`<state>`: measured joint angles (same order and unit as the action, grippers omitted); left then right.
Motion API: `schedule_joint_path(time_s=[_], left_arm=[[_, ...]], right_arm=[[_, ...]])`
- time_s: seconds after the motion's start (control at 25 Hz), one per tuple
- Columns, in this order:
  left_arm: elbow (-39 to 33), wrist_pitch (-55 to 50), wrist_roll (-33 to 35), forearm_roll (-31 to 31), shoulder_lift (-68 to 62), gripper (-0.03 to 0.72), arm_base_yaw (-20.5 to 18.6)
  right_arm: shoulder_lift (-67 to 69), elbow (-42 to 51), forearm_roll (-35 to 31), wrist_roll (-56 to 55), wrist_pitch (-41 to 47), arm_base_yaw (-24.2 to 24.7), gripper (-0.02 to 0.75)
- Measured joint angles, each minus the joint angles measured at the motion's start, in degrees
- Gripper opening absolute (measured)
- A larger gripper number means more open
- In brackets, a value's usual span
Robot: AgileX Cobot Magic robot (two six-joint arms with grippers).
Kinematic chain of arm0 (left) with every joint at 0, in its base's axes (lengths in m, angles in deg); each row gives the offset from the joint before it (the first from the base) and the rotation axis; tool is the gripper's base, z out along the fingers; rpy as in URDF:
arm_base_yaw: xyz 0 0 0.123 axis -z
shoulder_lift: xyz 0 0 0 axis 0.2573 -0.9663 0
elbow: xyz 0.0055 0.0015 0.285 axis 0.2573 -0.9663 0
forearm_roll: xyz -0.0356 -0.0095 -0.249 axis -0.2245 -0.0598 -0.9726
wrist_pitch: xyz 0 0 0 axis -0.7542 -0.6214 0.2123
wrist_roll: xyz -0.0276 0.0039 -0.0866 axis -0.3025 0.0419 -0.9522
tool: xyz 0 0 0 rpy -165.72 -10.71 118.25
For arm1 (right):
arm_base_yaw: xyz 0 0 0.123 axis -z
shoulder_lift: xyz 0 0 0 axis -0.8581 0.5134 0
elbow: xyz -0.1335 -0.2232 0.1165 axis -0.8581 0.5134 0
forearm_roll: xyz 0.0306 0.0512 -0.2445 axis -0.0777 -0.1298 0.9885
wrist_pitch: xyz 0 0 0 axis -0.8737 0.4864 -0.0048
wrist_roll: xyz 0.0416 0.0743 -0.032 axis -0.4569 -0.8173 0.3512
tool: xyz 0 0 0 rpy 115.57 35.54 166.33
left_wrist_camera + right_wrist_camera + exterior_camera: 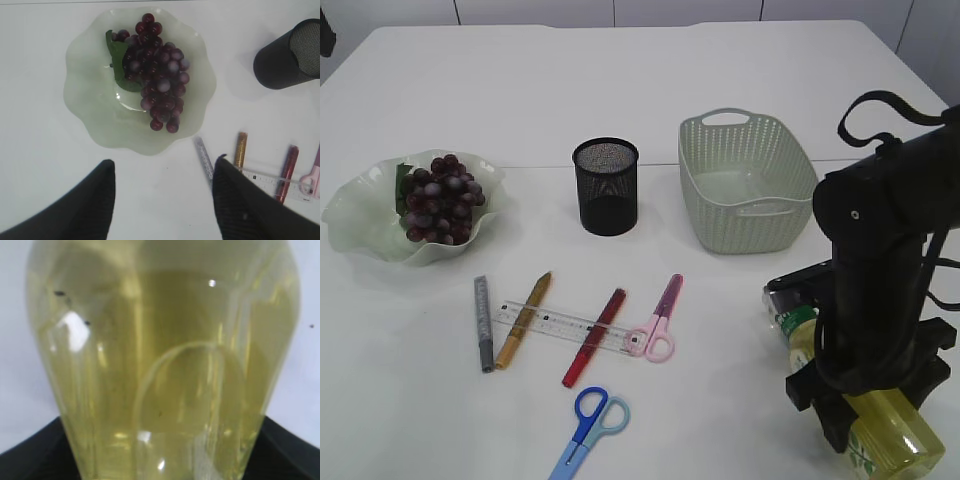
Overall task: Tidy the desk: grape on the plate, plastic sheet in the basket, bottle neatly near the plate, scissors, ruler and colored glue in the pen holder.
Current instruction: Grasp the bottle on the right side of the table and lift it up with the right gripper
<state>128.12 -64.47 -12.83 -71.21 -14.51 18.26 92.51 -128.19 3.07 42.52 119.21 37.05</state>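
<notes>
The bottle (pixel 890 430), full of yellow liquid, lies on its side at the table's (pixel 740 60) near right corner, and the right gripper (pixel 860 395) straddles it with both fingers wide around its body, which fills the right wrist view. The grapes (pixel 440 198) sit on the plate (pixel 350 225) at far left, below the left gripper (pixel 162 192), which hangs open and empty. Between them lie glue sticks (pixel 593 323), ruler (pixel 560 325) and two scissors (pixel 658 322), before the pen holder (pixel 606 186) and basket (pixel 745 180).

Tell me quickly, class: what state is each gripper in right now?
Left gripper: open, empty, above the table near the plate.
Right gripper: open around the bottle.
</notes>
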Motion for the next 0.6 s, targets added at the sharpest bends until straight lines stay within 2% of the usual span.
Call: schedule_joint_path(time_s=[0.32,0.6], left_arm=[[0.0,0.0,0.0,0.1,0.0,0.445,0.0],[0.0,0.0,0.0,0.3,0.0,0.435,0.0]], right_arm=[[0.0,-0.2,-0.9,0.0,0.2,0.0,0.428],[0.0,-0.3,-1.3,0.0,0.2,0.0,0.418]])
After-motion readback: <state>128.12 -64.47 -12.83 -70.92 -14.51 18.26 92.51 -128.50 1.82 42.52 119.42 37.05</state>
